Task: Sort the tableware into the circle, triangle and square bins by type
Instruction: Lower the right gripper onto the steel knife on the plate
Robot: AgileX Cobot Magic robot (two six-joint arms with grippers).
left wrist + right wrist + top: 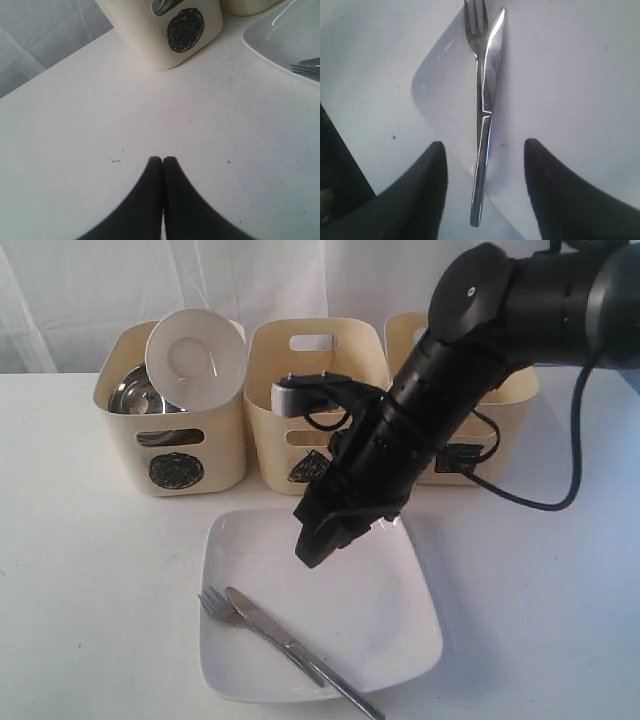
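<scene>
White tabletop carries everything we see. Far left, our left gripper hovers over bare table with fingertips pressed together, near the circle bin. That bin holds the shiny steel bowl and the small white bowl, which is tipped up on edge. Next comes the triangle bin. In front, the white square plate bears the fork and knife side by side. The right gripper hangs spread above the plate. The square bin stands rightmost.

White tabletop (faintly speckled), pale draped curtain behind, soft even light.
</scene>
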